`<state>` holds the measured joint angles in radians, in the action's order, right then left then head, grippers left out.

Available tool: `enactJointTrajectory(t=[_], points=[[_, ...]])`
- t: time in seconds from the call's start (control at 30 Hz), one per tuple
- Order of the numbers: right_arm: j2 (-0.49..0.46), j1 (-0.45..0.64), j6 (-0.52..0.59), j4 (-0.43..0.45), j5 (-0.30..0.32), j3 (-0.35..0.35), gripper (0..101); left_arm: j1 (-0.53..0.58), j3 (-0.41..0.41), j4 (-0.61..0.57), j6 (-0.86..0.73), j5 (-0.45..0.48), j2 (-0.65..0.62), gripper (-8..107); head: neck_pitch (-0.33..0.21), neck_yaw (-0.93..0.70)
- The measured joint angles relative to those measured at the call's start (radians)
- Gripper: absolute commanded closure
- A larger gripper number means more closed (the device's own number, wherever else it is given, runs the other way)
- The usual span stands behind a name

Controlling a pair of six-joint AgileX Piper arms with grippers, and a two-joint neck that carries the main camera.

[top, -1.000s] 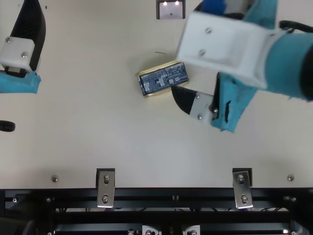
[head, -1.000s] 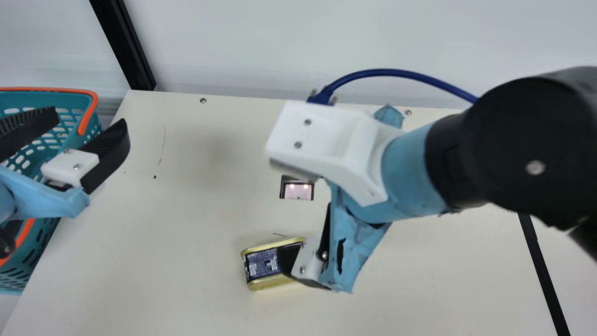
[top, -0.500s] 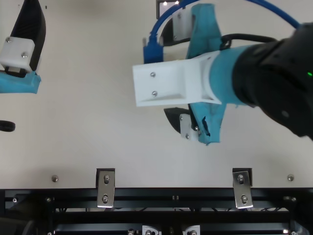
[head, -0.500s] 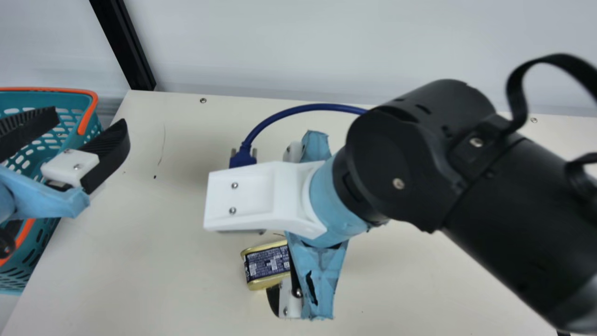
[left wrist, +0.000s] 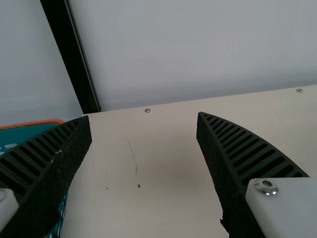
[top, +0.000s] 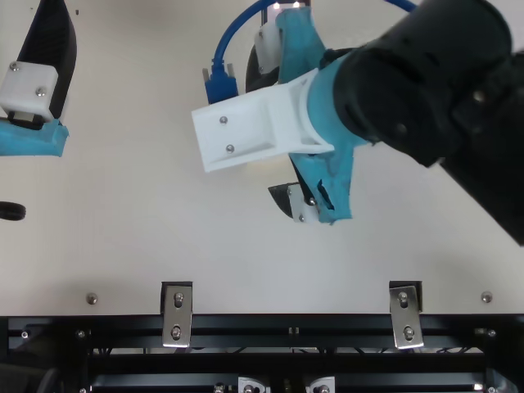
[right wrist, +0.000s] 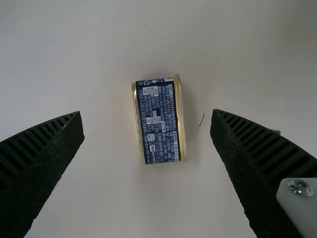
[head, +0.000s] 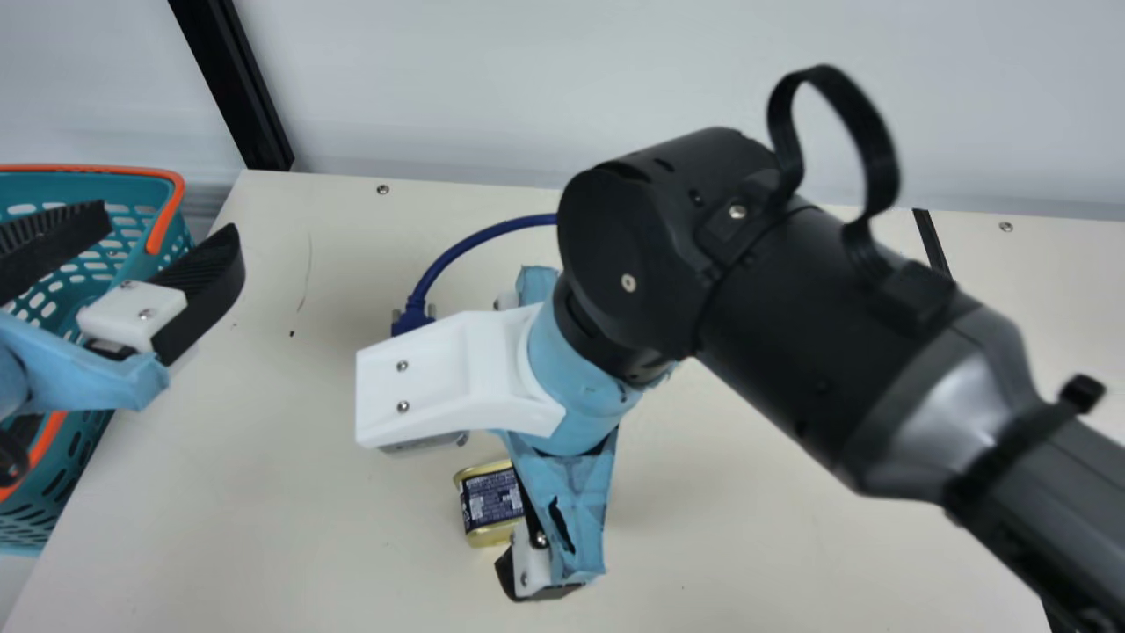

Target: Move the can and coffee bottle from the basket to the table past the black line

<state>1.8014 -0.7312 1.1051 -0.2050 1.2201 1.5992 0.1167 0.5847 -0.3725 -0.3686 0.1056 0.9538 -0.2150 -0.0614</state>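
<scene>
Can: gold-edged, with a dark printed label (right wrist: 157,121), it lies on the cream bench (head: 352,545) with its printed face up; in the main view the right arm hides part of it.
Right claw: (top: 260,135) released, its two ribbed fingers spread wide above the can. In the right wrist view the can sits between them, a gap on either side – neither finger touches it.
Left claw: (head: 170,226) also released, fingers well parted, beside the basket's orange rim in the main view; bench and wall show between them in the left wrist view.
Basket: teal, pierced sides, orange rim (head: 163,215), at the bench's left edge in the main view, partly behind the left claw.
Black line: (head: 932,239) near the right side of the main view, passing behind the right arm; the can is on the basket's side of it, well apart from both.
Right arm: (head: 791,308) crosses the main view from the lower right, with a white bracket (head: 448,374) and a blue cable (head: 475,239) at its wrist.
Bench marks: a small dark speck (head: 292,333) and a thin curved scratch (head: 308,272), between basket and blue cable.
Near edge: two metal brackets, one at left (top: 177,315) and one at right (top: 404,315), over a black rail (top: 262,325) – seen from the top view.
</scene>
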Motion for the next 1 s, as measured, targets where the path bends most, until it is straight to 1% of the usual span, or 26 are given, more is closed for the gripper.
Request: enactJointTrajectory(t=[0.23,0.53,0.73,1.0], points=[[0.056,0.010,0.025,-0.015,-0.006,0.012,0,0.000,0.000,0.000,0.000,0.000,0.000,9,0.000,0.000],[0.112,0.029,0.049,-0.025,-0.060,-0.017,0,0.000,0.000,0.000,0.000,0.000,0.000,9,0.000,0.000],[0.140,0.040,0.063,-0.029,-0.083,-0.032,0,0.000,0.000,0.000,0.000,0.000,0.000,9,0.000,0.000],[0.158,0.053,0.071,-0.032,-0.120,-0.060,0,0.000,0.000,0.000,0.000,0.000,0.000,9,0.000,0.000]])
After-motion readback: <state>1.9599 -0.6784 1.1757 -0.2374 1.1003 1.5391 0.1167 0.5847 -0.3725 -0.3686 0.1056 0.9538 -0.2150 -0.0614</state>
